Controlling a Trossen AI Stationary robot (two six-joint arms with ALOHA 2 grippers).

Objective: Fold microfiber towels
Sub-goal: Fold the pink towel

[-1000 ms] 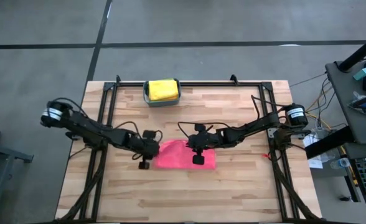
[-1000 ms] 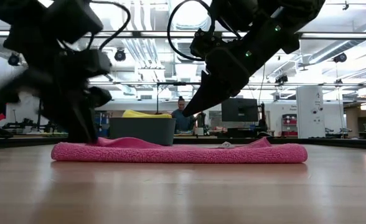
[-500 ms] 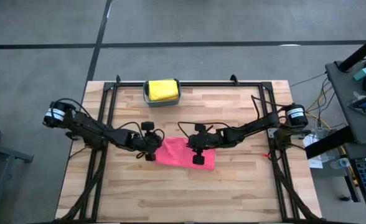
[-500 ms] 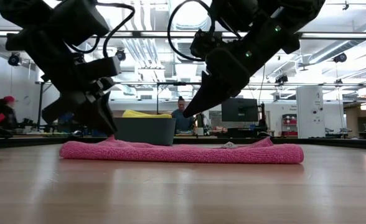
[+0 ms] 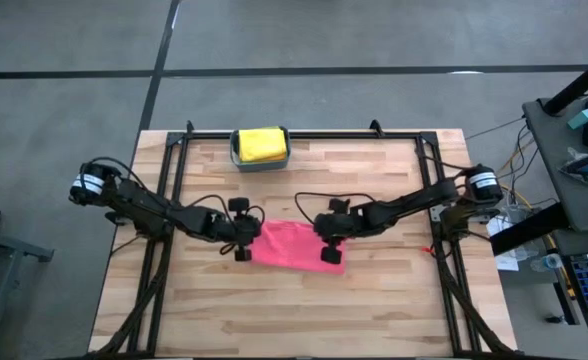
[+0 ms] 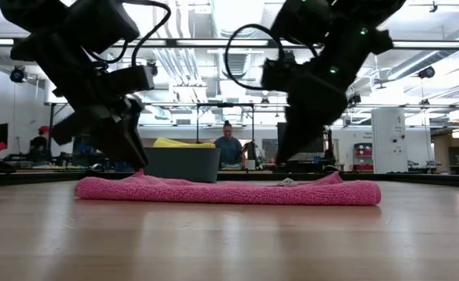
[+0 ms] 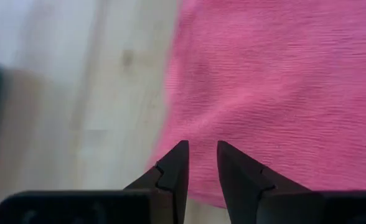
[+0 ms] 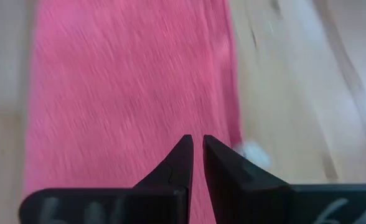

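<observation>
Pink towel (image 5: 292, 245) is found flat on the table (image 5: 374, 310), its long axis running between the two arms. The left gripper (image 5: 239, 243) is stationed at the towel's left edge, fingers narrowly parted with nothing seen between them. The right gripper (image 5: 329, 246) hangs over the towel's right part, fingers nearly closed, empty. Neither end is held; each arm is judged nearest its own end.
</observation>
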